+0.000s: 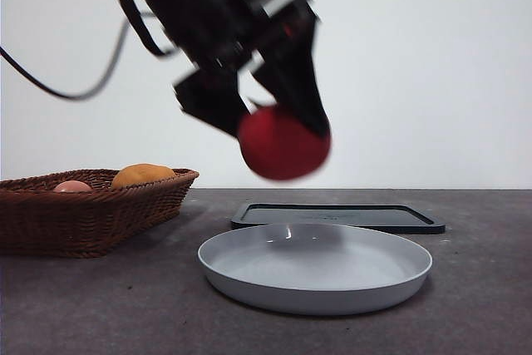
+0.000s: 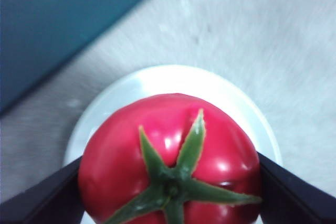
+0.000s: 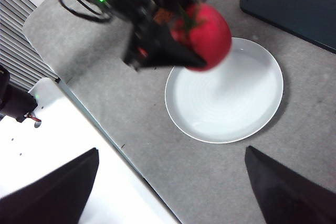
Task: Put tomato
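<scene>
My left fingers (image 2: 294,190) press against the two sides of the tomato (image 2: 170,161), the left gripper (image 1: 278,126) closed just far enough to clamp it, with its green stem (image 2: 176,182) facing my wrist camera. I hold the tomato in the air above the plate (image 1: 249,276), not touching it; from the front it hangs over the plate's back-left part, and in my left wrist view the white rim (image 2: 121,85) curves out from behind the fruit. My right wrist view shows the same thing from higher up: the tomato (image 3: 207,30) sits between the dark jaws over the plate's (image 3: 236,124) edge nearest the basket. The plate rests on the grey table (image 1: 100,305). Just behind it lies a flat dark tray (image 1: 416,220), near but apart as far as I can tell. To the side stands a wicker basket (image 1: 83,218), well clear of the plate, with an orange-yellow fruit (image 1: 141,175) and a small pink fruit (image 1: 72,186) showing above its rim. My right gripper (image 3: 173,187) waits high over the table's near edge, its two jaws spread wide apart with nothing between them.
</scene>
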{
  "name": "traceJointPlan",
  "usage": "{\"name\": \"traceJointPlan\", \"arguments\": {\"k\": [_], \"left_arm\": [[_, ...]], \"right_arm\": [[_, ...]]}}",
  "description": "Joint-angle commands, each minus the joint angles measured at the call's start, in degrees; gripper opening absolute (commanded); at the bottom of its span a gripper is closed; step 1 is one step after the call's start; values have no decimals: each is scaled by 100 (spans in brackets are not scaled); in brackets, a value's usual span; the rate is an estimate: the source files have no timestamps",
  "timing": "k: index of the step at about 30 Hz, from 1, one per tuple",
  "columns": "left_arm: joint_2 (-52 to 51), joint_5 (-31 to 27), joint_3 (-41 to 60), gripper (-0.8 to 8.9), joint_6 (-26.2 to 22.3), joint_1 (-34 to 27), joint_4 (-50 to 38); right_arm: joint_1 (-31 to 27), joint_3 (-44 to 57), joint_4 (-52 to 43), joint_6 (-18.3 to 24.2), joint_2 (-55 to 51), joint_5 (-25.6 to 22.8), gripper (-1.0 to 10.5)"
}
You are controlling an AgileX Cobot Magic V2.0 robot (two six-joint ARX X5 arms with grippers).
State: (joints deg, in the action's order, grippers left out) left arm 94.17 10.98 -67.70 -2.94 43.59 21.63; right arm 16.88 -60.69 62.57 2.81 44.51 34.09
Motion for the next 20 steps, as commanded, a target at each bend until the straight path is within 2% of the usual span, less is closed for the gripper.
{"name": "traceJointPlan", "arguments": {"k": [1,15,18,20], "left_arm": [[402,-120,-103,303,-114,166,-114],[1196,-332,-103,322,-133,337,-205],[1193,-332,-103,457,-129,358,-195],[1193,-332,-105,470,-105,358,-192]], "right_arm": [[28,-94,-37,63,37,-4,443],[28,-94,-33,63,37,-2,443],[28,-94,-33,63,37,-2,443],[28,-94,-33,63,37,-2,443]]}}
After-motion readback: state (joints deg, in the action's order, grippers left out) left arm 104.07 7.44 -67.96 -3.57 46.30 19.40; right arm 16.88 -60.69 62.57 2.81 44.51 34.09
